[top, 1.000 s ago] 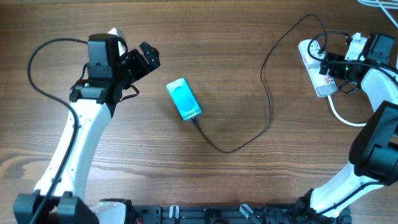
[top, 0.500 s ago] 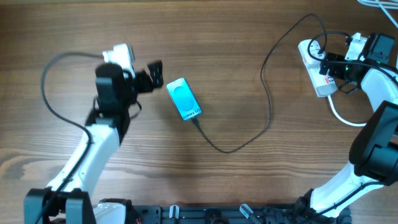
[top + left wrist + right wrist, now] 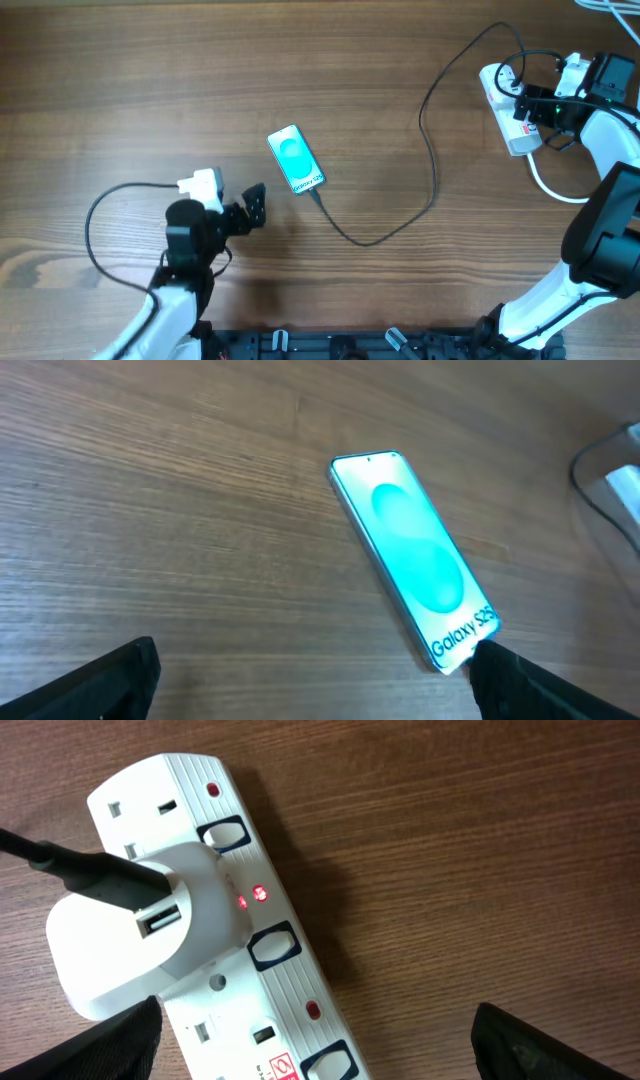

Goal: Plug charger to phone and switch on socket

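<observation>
The phone (image 3: 296,159) lies flat on the wooden table, turquoise face up, "Galaxy" text at its lower end; it also shows in the left wrist view (image 3: 413,555). The thin black charger cable (image 3: 432,160) runs from the phone's lower end in a loop up to the white plug head (image 3: 135,935) on the socket (image 3: 507,116). One red light (image 3: 261,894) glows on the socket (image 3: 265,970). My left gripper (image 3: 253,207) is open and empty, below and left of the phone. My right gripper (image 3: 530,108) is open and empty over the socket.
A thick white cord (image 3: 545,182) curves from the socket toward the right edge. Both arm bases stand at the front edge of the table (image 3: 330,70).
My left arm has pulled back toward the front edge, past the phone, gripper now below and left of it. The right arm, phone and cable have not moved.
</observation>
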Motion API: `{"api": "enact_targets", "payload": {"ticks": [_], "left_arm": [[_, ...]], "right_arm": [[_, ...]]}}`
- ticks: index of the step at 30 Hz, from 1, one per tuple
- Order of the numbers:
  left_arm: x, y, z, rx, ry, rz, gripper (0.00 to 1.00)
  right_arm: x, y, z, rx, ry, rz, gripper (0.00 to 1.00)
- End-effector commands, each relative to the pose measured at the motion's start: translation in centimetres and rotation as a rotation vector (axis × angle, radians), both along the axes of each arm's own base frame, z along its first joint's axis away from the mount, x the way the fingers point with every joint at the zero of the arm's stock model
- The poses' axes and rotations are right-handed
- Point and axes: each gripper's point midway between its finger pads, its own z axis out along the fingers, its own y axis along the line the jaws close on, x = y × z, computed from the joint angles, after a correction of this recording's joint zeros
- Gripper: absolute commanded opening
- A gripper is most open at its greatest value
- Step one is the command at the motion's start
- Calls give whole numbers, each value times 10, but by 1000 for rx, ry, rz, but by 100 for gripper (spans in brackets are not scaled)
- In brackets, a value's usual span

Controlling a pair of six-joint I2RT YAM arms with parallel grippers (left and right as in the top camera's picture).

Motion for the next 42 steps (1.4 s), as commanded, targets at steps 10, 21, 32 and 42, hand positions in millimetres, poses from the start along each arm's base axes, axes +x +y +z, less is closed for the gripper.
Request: {"api": "enact_targets", "payload": {"ticks": [10, 21, 32, 42], "left_arm": [[-35, 18, 2, 40, -25, 79, 100], [-39, 23, 56, 153, -285, 46, 100], [-41, 37, 104, 296, -517, 90, 100], [-41, 47, 104, 436, -527, 100, 100]], "right_arm": [[0, 2, 6, -3, -15, 18, 99], [0, 2, 6, -3, -15, 18, 100], [0, 2, 6, -3, -15, 17, 100], [0, 2, 6, -3, -15, 18, 100]]}}
